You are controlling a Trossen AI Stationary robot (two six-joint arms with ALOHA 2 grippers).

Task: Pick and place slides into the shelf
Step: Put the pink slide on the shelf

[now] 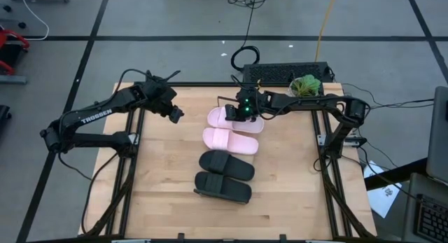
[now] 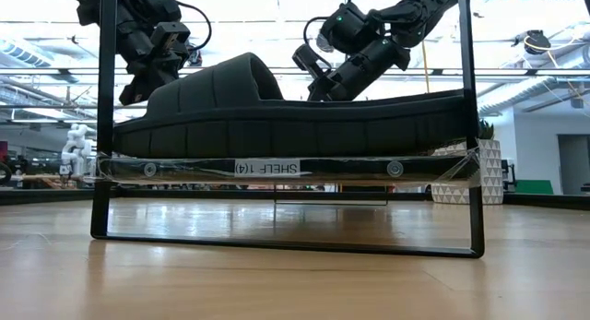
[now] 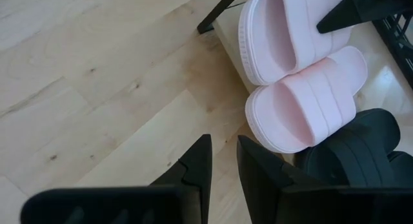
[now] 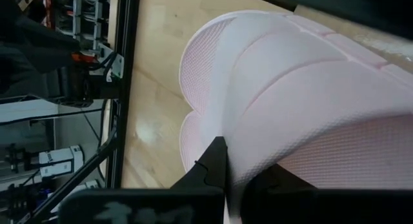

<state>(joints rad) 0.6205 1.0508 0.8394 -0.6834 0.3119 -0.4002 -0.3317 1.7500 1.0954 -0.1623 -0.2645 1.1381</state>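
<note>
Low view alone: shelf [image 2: 286, 168] label under black slide [image 2: 277, 117].

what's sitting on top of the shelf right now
Four slides lie in a row on the shelf: two pink and two black. The right gripper covers part of the far pink slide.

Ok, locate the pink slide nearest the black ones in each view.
High: pink slide, mid-row, second from the far end.
Low: hidden behind the front black slide.
Left wrist: mid-right.
Right wrist: cannot tell.
Shared landmark: far pink slide beside it.
</note>
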